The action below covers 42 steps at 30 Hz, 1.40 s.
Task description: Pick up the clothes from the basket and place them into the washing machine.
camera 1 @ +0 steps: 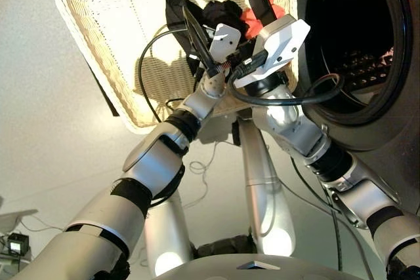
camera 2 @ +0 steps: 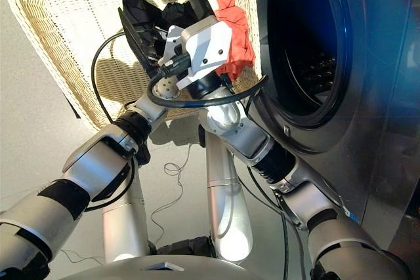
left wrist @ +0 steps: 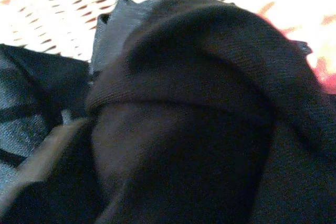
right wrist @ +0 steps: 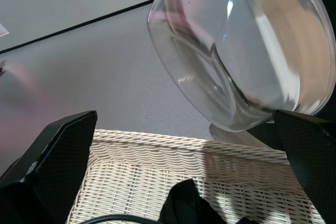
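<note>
Left gripper down on the black garment

Left gripper (camera 1: 197,31) reaches into the wicker basket (camera 1: 98,24) over the black garment (left wrist: 178,103); whether its grip has closed, I cannot tell. Right gripper (right wrist: 173,145) hangs wide open, empty. Soft, light cloth: pinch a bunched fold.

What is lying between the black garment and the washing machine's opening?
The red garment lies between the black garment and the washing machine, on the basket, seen in both eye views.

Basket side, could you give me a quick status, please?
Right gripper open, empty. Left gripper down on black garment. Clothes in basket. Washing machine open.
</note>
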### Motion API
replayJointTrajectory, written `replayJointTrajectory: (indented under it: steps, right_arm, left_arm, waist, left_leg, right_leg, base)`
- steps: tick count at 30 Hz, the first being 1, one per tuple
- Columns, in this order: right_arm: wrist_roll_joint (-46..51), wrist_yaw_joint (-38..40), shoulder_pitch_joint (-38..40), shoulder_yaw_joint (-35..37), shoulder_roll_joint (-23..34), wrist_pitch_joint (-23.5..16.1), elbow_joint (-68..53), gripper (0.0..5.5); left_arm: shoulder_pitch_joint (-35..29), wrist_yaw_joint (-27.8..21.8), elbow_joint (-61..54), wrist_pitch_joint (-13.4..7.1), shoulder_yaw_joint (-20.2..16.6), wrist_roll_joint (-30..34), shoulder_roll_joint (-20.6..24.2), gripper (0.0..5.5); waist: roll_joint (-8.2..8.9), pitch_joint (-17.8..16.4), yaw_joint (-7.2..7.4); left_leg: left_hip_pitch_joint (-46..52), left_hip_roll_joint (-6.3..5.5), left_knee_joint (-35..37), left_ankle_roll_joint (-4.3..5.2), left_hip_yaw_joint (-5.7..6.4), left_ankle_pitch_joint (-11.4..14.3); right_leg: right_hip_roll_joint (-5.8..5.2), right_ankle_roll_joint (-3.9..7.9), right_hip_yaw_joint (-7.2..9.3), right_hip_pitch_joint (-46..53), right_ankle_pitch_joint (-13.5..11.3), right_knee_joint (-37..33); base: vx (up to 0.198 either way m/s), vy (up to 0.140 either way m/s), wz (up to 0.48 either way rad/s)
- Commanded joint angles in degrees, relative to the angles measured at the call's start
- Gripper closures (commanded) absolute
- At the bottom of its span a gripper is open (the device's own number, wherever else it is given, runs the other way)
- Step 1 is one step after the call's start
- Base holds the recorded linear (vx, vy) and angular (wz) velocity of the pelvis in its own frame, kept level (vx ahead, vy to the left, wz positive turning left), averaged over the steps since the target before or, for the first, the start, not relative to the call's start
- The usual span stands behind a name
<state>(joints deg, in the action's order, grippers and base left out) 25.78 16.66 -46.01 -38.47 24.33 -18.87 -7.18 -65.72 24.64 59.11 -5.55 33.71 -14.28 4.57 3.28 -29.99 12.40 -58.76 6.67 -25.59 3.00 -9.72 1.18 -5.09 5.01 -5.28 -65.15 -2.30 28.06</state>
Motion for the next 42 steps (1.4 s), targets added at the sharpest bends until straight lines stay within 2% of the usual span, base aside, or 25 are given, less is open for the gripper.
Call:
replayJointTrajectory:
  steps: [1,8,11,12,13,19,21,26,27,28,29,32,34,37,42]
  right_arm:
    - [0.4,-1.5,0.3,1.6,-1.5,-2.2,-7.2,0.00]
    - [-1.6,-0.3,3.8,4.6,0.0,-1.6,-6.3,0.00]
    - [-4.3,2.6,8.0,9.4,2.2,-1.4,-4.9,0.00]
    - [-4.3,2.7,8.0,9.4,2.2,-1.3,-4.9,0.00]
    - [-5.2,3.7,9.7,11.5,3.0,-1.2,-4.7,0.00]
    - [-6.8,5.1,15.1,16.6,3.9,-0.7,-3.3,0.00]
    - [-7.2,4.9,17.3,18.4,4.4,-0.5,-3.4,0.00]
    - [-7.5,3.3,21.4,20.2,4.1,0.6,-1.4,0.00]
    - [-7.5,3.3,21.5,20.2,4.1,0.6,-1.4,0.00]
    - [-6.9,2.2,22.6,20.4,3.9,0.9,-0.3,0.00]
    - [-6.6,1.5,23.2,20.5,3.8,1.1,0.0,0.00]
    - [-3.0,-2.0,25.0,19.7,3.5,1.5,0.9,0.00]
    - [1.7,-5.6,26.9,18.6,3.1,2.0,0.1,0.00]
    - [4.1,-11.3,28.1,16.3,4.4,4.0,-1.5,0.00]
    - [3.3,-18.2,26.1,13.8,9.2,7.0,-3.6,0.00]
  left_arm:
    - [0.3,0.4,7.4,2.6,-2.4,2.4,-1.7,5.50]
    - [2.4,1.4,4.3,1.8,-1.8,4.3,-0.9,5.50]
    - [7.8,2.1,-6.2,-0.3,-0.8,5.4,2.7,5.50]
    - [7.9,2.1,-6.3,-0.2,-0.7,5.4,2.7,5.50]
    - [12.2,2.1,-12.6,-1.8,-0.8,4.2,4.7,5.50]
    - [25.2,0.4,-30.0,-4.6,-3.2,2.9,12.7,5.50]
    - [29.9,-0.9,-38.1,-6.1,-4.8,1.9,15.3,5.50]
    - [38.2,-4.1,-51.6,-8.9,-8.7,-0.9,19.4,5.50]
    - [38.3,-4.1,-51.7,-8.8,-8.8,-0.9,19.5,5.50]
    - [40.6,-5.7,-55.9,-9.9,-10.1,-1.8,20.4,5.50]
    - [41.5,-6.4,-57.6,-10.1,-10.6,-2.3,20.9,5.50]
    - [43.5,-11.1,-63.4,-12.1,-11.5,-5.8,22.5,5.50]
    - [44.8,-13.6,-66.9,-12.5,-12.4,-8.1,23.5,5.50]
    - [45.8,-19.5,-71.9,-13.6,-13.7,-12.4,25.8,5.50]
    - [46.4,-27.1,-76.7,-13.7,-14.1,-17.9,28.1,5.50]
  waist:
    - [1.62,0.2,0.15]
    - [0.88,0.2,-0.36]
    - [-0.24,0.2,-1.25]
    - [-0.21,0.2,-1.27]
    - [-0.75,0.2,-1.84]
    - [-1.80,0.2,-3.66]
    - [-2.10,0.2,-4.30]
    - [-2.24,0.2,-5.66]
    - [-2.20,0.2,-5.63]
    - [-2.14,0.2,-6.18]
    - [-2.06,0.2,-6.34]
    - [-1.82,1.4,-7.21]
    - [-1.62,2.3,-7.62]
    - [-1.56,3.9,-8.45]
    - [-1.33,6.3,-9.40]
  left_leg:
    - [-2.8,0.37,-7.2,0.54,1.88,2.2]
    - [-1.7,-0.03,-6.2,0.40,1.94,1.9]
    - [0.3,-0.41,-3.6,0.41,1.88,1.0]
    - [0.5,-0.42,-3.5,0.41,1.87,1.0]
    - [1.7,-0.76,-2.2,0.44,1.78,0.7]
    - [7.9,-2.54,2.6,0.53,1.23,-0.3]
    - [10.4,-3.40,4.8,0.67,1.23,-0.8]
    - [17.8,-5.32,10.3,1.14,1.32,-2.3]
    - [18.0,-5.34,10.4,1.14,1.32,-2.4]
    - [21.3,-6.08,12.8,1.26,1.44,-2.9]
    - [22.9,-6.35,13.8,1.23,1.51,-3.2]
    - [28.2,-6.93,18.1,1.48,1.29,-4.4]
    - [30.8,-7.25,20.4,1.60,1.16,-5.4]
    - [35.5,-7.19,24.0,1.80,1.11,-6.1]
    - [40.9,-7.05,28.4,1.98,1.42,-7.4]
  right_leg:
    - [1.46,1.16,1.77,0.6,-1.5,-0.5]
    - [1.03,1.46,1.75,1.9,-1.9,-1.5]
    - [0.27,1.66,2.13,4.1,-2.3,-3.2]
    - [0.26,1.66,2.14,4.2,-2.3,-3.2]
    - [-0.07,1.74,2.42,5.4,-2.5,-4.0]
    - [-1.14,2.50,3.18,11.1,-3.3,-7.6]
    - [-1.53,2.82,3.50,13.8,-3.7,-9.5]
    - [-2.47,3.51,4.52,21.4,-4.8,-14.3]
    - [-2.49,3.52,4.52,21.6,-4.9,-14.4]
    - [-2.84,3.84,5.04,24.8,-5.4,-16.2]
    - [-2.91,3.97,5.13,26.1,-5.7,-16.8]
    - [-3.46,4.44,5.73,31.5,-6.5,-20.5]
    - [-3.74,4.76,6.13,33.9,-7.4,-22.4]
    - [-4.16,5.29,6.81,37.7,-7.7,-24.2]
    - [-4.33,5.63,7.37,41.7,-7.7,-25.5]
  base:
    - [0.000,0.000,0.000]
    - [0.000,0.000,0.000]
    - [0.000,0.000,0.000]
    - [0.000,0.000,0.000]
    - [0.000,0.000,0.000]
    - [0.029,0.014,0.013]
    - [0.063,0.026,0.068]
    - [0.048,0.016,0.061]
    - [0.069,0.008,0.078]
    - [0.070,0.015,0.041]
    - [0.096,0.024,-0.009]
    - [0.084,0.023,-0.047]
    - [0.076,0.027,-0.038]
    - [0.080,0.038,0.011]
    - [0.034,0.012,0.005]
